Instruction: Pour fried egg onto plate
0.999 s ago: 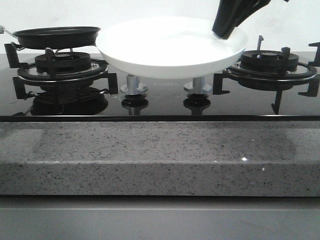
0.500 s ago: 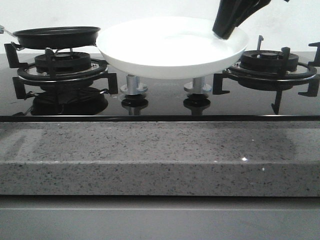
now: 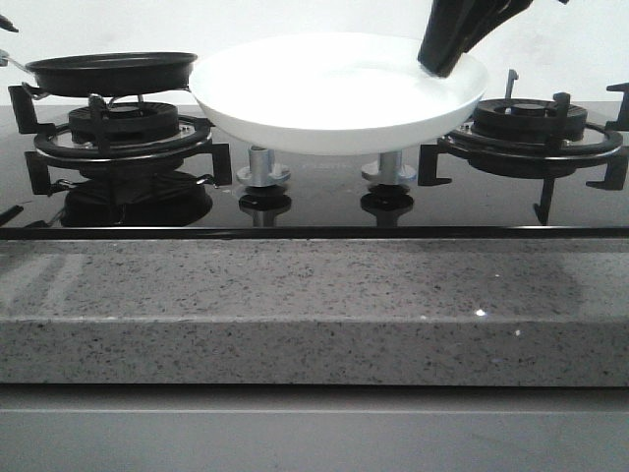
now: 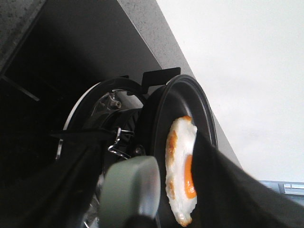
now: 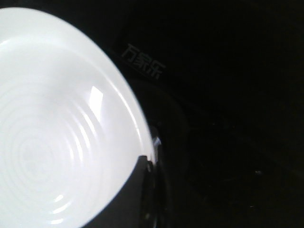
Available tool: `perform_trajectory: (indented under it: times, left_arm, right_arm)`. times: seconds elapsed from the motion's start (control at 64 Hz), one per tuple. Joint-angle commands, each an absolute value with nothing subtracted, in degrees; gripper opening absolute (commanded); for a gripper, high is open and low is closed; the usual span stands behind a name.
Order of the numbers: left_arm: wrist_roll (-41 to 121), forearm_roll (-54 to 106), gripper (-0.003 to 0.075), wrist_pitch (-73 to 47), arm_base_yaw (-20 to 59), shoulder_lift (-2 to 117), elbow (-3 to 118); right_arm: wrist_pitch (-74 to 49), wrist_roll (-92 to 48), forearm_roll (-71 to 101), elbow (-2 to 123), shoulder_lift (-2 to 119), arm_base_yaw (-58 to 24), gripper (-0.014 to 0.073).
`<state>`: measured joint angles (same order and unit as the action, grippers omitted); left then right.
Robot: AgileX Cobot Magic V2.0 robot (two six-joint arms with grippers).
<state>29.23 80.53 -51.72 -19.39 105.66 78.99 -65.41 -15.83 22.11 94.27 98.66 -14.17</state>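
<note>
Black glass hob [image 3: 314, 202] on grey stone counter. Plate [image 3: 334, 93] is held aloft by right gripper [image 3: 447, 54], pinched on rim. Fried egg [image 4: 181, 171] lies in pan [image 3: 113, 71] on left burner. Left gripper is partly open; whether it is closing cannot be told.

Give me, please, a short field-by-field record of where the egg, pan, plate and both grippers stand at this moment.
fried egg: lying in the pan, not yet poured
pan: black, over the left burner, roughly level
plate: white, held above the hob between the burners, nothing on it
right gripper: gripping the plate's right rim
left gripper: at the pan's handle; partly open; whether closing is unclear
</note>
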Motion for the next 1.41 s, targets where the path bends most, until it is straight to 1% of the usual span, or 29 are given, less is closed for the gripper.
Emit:
perform_trajectory:
  times: [0.0,0.031,0.25,0.312,0.437,0.625,0.828,0.937,1.062,1.156,1.39]
  left_arm:
    - [28.9,84.4,0.0317,-52.4,-19.1,102.9,80.9]
    - [28.9,84.4,0.0296,-52.4,-19.1,102.9,80.9]
    - [28.9,84.4,0.003,-52.5,-19.1,102.9,80.9]
    - [28.9,84.4,-0.002,-52.5,-19.1,102.9,80.9]
    - [28.9,85.3,-0.0019,-53.1,-19.1,102.8,80.9]
    - [32.5,93.9,-0.002,-57.7,-20.3,101.0,81.0]
    - [35.9,94.4,-0.002,-58.6,-20.6,95.1,81.2]
    - [38.3,93.1,-0.002,-59.1,-19.3,90.6,81.2]
    - [43.7,90.2,-0.002,-58.1,-16.1,85.2,81.2]
    - [44.4,87.0,-0.002,-57.1,-12.8,81.7,81.2]
    - [47.1,72.0,-0.002,-47.3,-2.1,74.0,81.2]
  right_arm:
    - [-63.7,-16.5,24.3,95.5,95.5,-14.0,-0.0059]
    - [-63.7,-16.5,24.3,95.5,95.5,-14.0,-0.0059]
    - [-63.7,-16.5,24.3,95.5,95.5,-14.0,-0.0059]
    - [-63.7,-16.5,24.3,95.5,95.5,-14.0,-0.0059]
    - [-63.7,-16.5,24.3,95.5,95.5,-14.0,-0.0059]
    - [-63.7,-16.5,24.3,95.5,95.5,-14.0,-0.0059]
    - [-63.7,-16.5,24.3,95.5,95.5,-14.0,-0.0059]
    - [-63.7,-16.5,24.3,95.5,95.5,-14.0,-0.0059]
    - [-63.7,-16.5,24.3,95.5,95.5,-14.0,-0.0059]
    - [-63.7,-16.5,24.3,95.5,95.5,-14.0,-0.0059]
    - [-63.7,-16.5,24.3,95.5,95.5,-14.0,-0.0059]
